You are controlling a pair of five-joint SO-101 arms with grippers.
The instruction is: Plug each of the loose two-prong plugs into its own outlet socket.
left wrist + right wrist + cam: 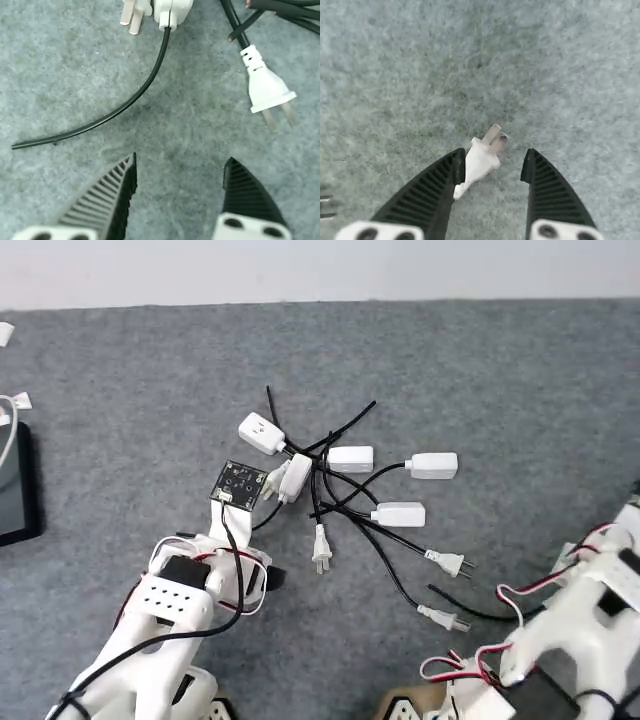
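The right claw [495, 153], about half open, straddles one loose white plug [479, 164].

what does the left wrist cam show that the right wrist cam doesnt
Left wrist view: a white two-prong plug lying off to one side, ahead of the left gripper, plus a curved black cable running from a white connector body.

Right wrist view: a single white plug lying between the fingers of the right gripper, close to one finger, prongs pointing away.

Shared: grey carpet underneath, and black ribbed fingers standing open.
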